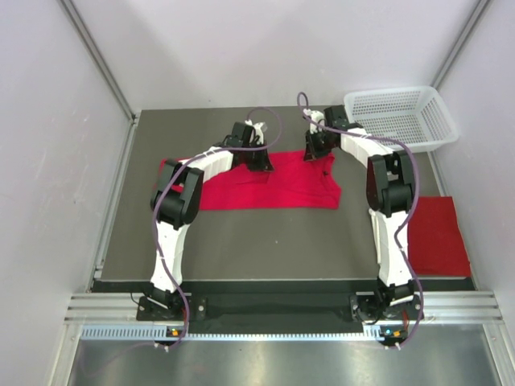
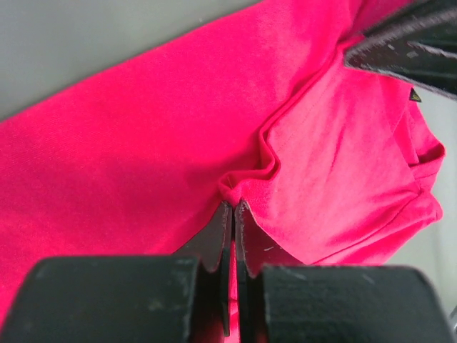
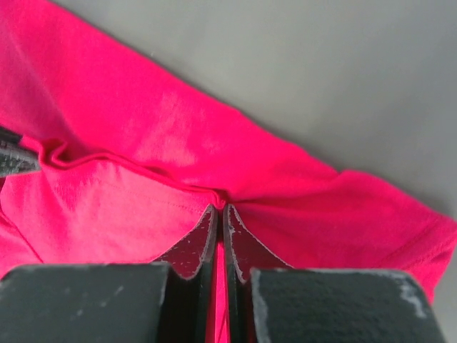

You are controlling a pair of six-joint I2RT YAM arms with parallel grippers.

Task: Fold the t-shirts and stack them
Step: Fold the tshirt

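A red t-shirt (image 1: 265, 186) lies spread across the middle of the dark table, partly folded lengthwise. My left gripper (image 1: 259, 158) sits a little in from its far edge, shut on a pinch of the red cloth (image 2: 235, 187). My right gripper (image 1: 315, 153) is at the far edge further right, also shut on a pinch of the same shirt (image 3: 218, 194). The other gripper's black finger (image 2: 407, 50) shows at the upper right of the left wrist view. A second red t-shirt (image 1: 436, 236) lies folded at the table's right edge.
A white mesh basket (image 1: 400, 117) stands at the back right corner. Grey walls close in the table on the left, back and right. Bare dark table (image 1: 265, 241) lies between the shirt and the arm bases.
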